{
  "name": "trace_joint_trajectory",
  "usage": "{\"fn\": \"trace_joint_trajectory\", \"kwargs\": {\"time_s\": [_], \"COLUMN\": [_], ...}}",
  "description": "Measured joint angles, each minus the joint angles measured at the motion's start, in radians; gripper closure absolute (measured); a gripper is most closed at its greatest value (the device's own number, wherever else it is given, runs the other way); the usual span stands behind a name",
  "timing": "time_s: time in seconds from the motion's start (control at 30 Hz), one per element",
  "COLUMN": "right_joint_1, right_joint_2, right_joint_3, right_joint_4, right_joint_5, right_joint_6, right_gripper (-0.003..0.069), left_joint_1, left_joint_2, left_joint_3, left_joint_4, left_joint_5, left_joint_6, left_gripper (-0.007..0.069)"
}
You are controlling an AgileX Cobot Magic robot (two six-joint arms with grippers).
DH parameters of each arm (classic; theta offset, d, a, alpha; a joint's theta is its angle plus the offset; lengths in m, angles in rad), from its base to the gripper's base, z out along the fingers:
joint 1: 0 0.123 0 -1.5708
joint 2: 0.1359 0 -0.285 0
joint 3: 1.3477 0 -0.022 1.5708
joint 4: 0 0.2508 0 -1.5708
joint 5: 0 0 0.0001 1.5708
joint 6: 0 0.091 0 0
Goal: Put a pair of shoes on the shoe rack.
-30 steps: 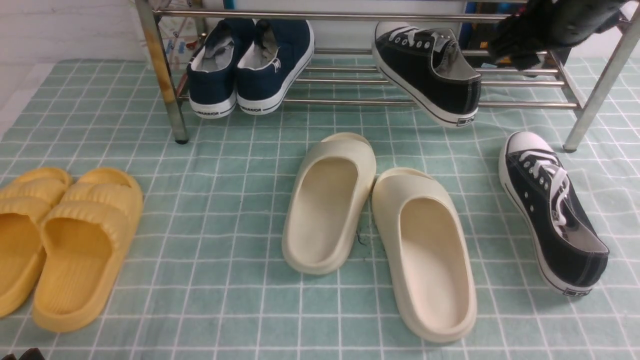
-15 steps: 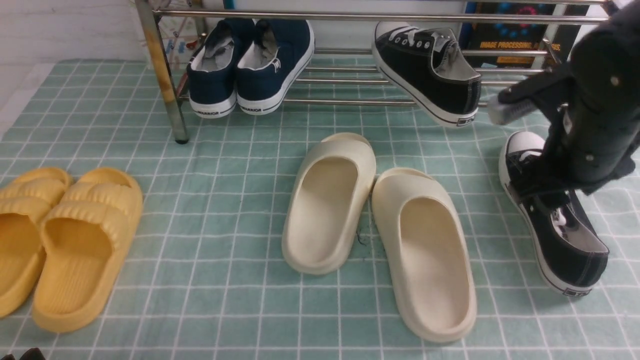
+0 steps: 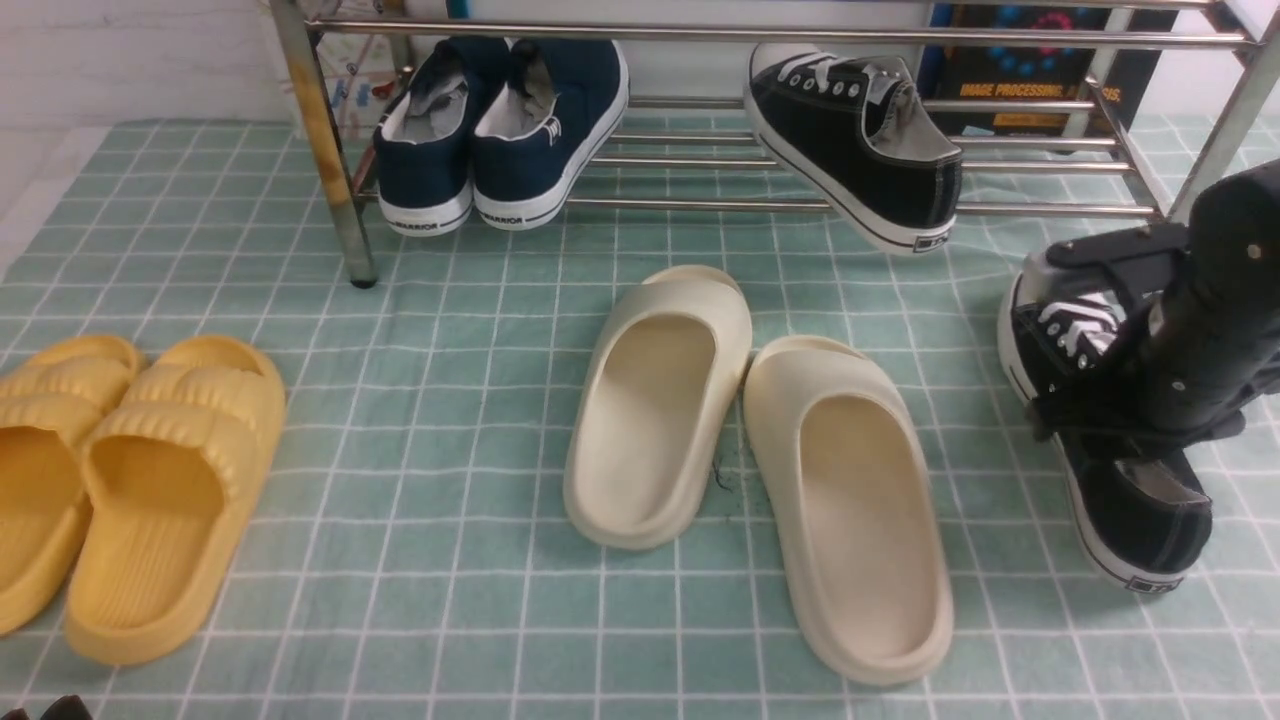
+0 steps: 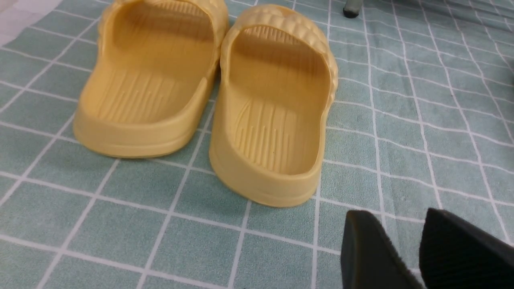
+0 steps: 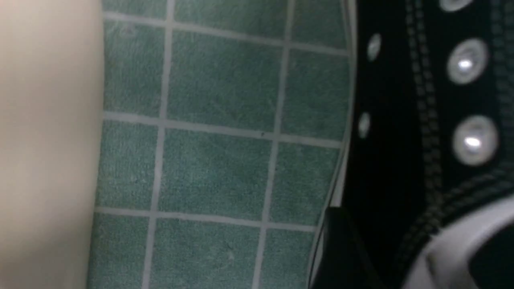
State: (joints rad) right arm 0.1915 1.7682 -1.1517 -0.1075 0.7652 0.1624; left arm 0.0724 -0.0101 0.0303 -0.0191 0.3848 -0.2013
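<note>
One black sneaker (image 3: pixel 860 150) with white laces lies tilted on the lower tubes of the metal shoe rack (image 3: pixel 760 205), its heel overhanging the front tube. The other black sneaker (image 3: pixel 1140 510) lies on the green checked cloth at the right, in front of the rack. My right gripper (image 3: pixel 1085 335) is down on that sneaker, closed on it, with its jaws astride the laced middle part. The right wrist view shows the sneaker's black side and eyelets (image 5: pixel 393 120) between the fingers. My left gripper (image 4: pixel 395 218) is open and empty, low over the cloth beside the yellow slippers.
Two navy sneakers (image 3: pixel 500 130) sit on the rack's left part. Two cream slippers (image 3: pixel 660 400) lie mid-cloth, the nearer one just left of the floor sneaker. Two yellow slippers (image 3: pixel 150 480) lie at the left. A rust-stained rack leg (image 3: pixel 330 150) stands at the front left.
My right arm has come down from the rack's upper right onto the black sneaker on the cloth. The shoes have not moved.
</note>
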Motion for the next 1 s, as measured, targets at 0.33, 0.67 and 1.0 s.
{"fn": "trace_joint_trajectory", "kwargs": {"time_s": [0.33, 0.67, 1.0], "right_joint_1": [0.02, 0.028, 0.028], "right_joint_2": [0.049, -0.162, -0.014], "right_joint_3": [-0.001, -0.07, -0.355], "right_joint_4": [0.032, 0.0, -0.048], "right_joint_5": [0.021, 0.111, 0.144], "right_joint_6": [-0.09, -0.095, -0.119], "right_gripper": [0.0431, 0.051, 0.051], "left_joint_1": [0.0, 0.0, 0.0], "left_joint_2": [0.0, 0.0, 0.0], "left_joint_3": [0.0, 0.0, 0.0], "left_joint_4": [0.0, 0.0, 0.0], "left_joint_5": [0.0, 0.0, 0.0], "left_joint_6": [0.0, 0.0, 0.0], "left_gripper": [0.0391, 0.0386, 0.0386]}}
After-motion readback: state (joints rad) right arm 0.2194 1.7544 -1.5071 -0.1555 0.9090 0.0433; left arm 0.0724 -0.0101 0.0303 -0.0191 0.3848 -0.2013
